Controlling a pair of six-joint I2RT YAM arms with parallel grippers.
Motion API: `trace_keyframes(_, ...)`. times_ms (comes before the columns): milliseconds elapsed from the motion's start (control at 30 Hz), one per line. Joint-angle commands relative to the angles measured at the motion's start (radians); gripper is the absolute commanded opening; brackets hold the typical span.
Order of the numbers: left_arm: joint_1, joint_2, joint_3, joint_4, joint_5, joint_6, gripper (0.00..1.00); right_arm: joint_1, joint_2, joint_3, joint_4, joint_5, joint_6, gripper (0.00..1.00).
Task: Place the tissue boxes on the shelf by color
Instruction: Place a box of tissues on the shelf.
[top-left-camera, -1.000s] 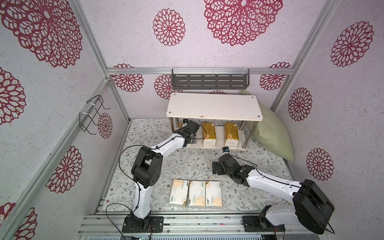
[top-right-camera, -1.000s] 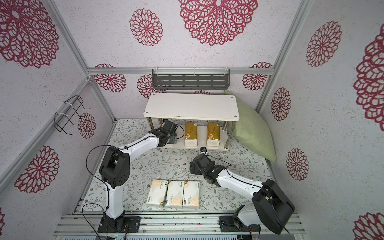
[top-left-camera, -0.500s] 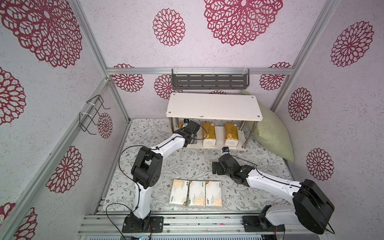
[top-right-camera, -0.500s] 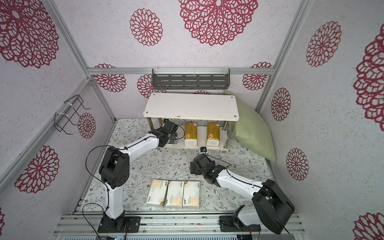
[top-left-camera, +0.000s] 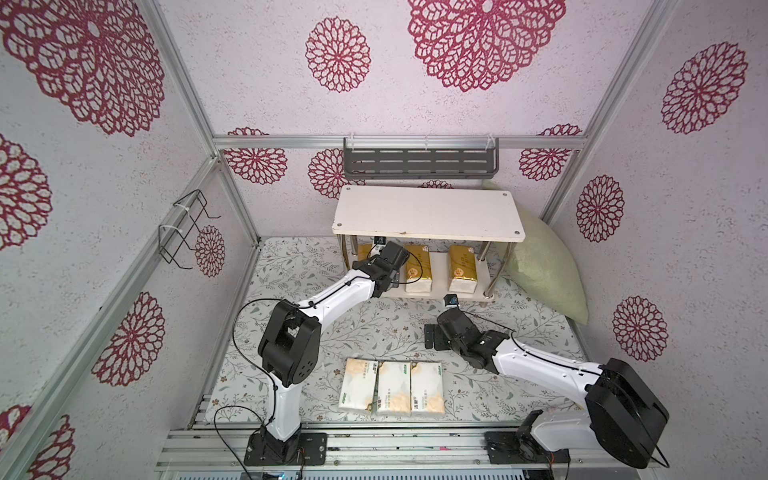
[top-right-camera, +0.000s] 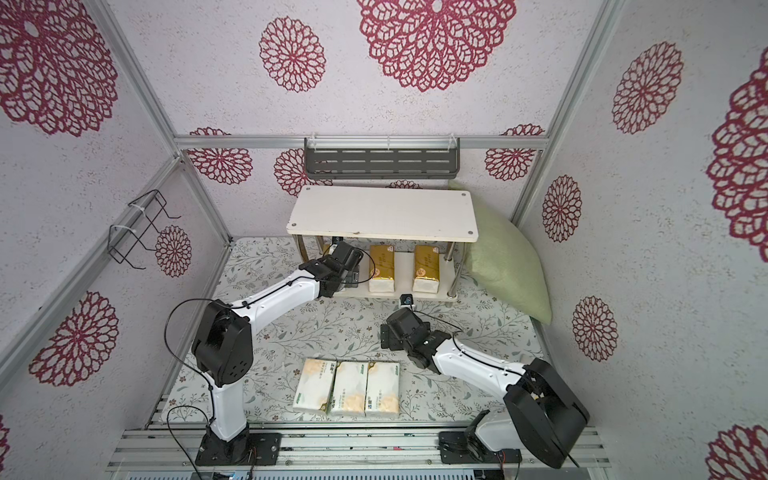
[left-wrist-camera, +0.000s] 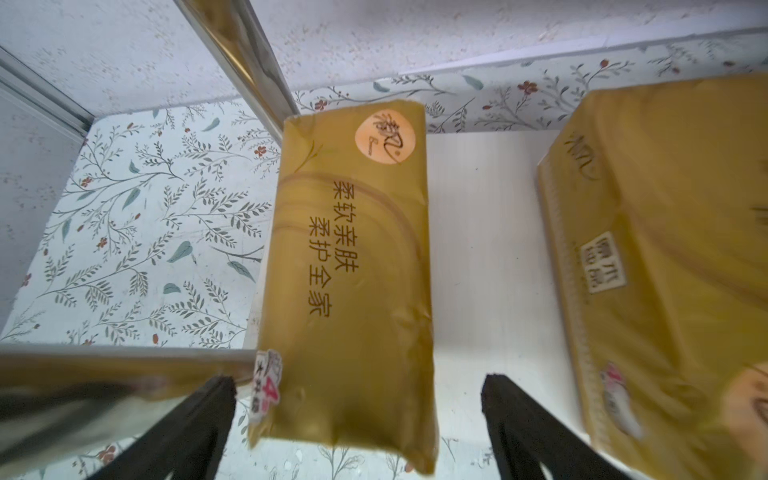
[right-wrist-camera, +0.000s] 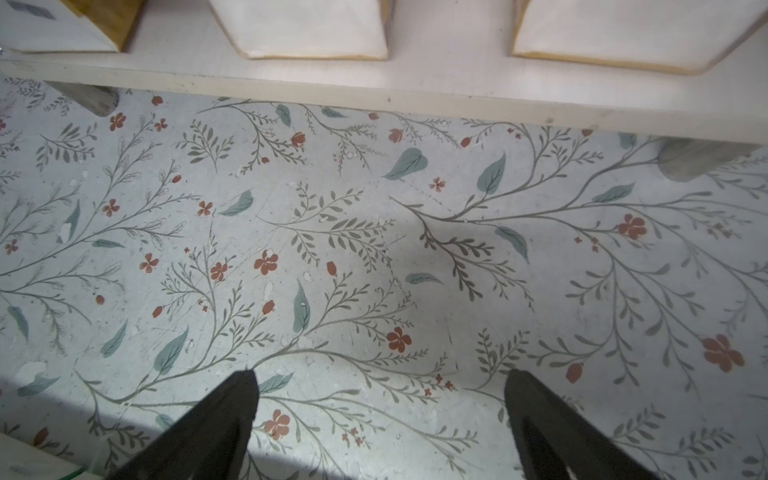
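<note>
Tissue boxes, six in all. Nearest the front rail: three white packs (top-left-camera: 392, 388), pale orange blotches and green lettering, flat on floral mat (top-left-camera: 374, 324), side by side with long edges touching. Further in, mid-mat: right gripper (right-wrist-camera: 380, 378), jaws spread wide over the mat, just short of the lower board (right-wrist-camera: 415, 79) of the shelf (top-left-camera: 428, 212), well apart from the white packs. Beyond that, the shelf itself: two white boards on chrome posts (top-left-camera: 500, 269), top board (top-right-camera: 382, 212) in plain sight in both top views. On the lower board: three gold packs (top-right-camera: 426, 266), white ends toward the front, laid lengthwise front to back, apart from one another. Of these, middle gold pack (top-left-camera: 417, 266) and right-hand gold pack (top-left-camera: 461, 264) plain in both top views. Third, left-end gold pack (left-wrist-camera: 349, 270), mostly hidden behind the arm from above but clear in the left wrist view, near end seemingly a little past the board's front edge, hard to judge at that angle. At that pack: left gripper (left-wrist-camera: 358, 379), jaws spread, one finger either side, clear gap on both sides, not touching. Beside the shelf: pale green pillow (top-left-camera: 544, 266) leaning at the right wall. Farthest: dark grey slotted rack (top-left-camera: 419, 160) on the back wall, black wire holder (top-left-camera: 183, 228) on the left wall.
</note>
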Motion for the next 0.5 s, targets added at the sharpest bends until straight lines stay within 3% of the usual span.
trace_keyframes(0,-0.024,-0.067,-0.021,-0.003,-0.048,0.005,1.00,0.004,-0.008,-0.007,0.015,0.000,0.014,0.99)
trace_keyframes(467,-0.088,-0.207,-0.152,-0.040,0.011,-0.055,1.00,0.000,0.019,0.037,-0.029,0.020,0.005,0.99)
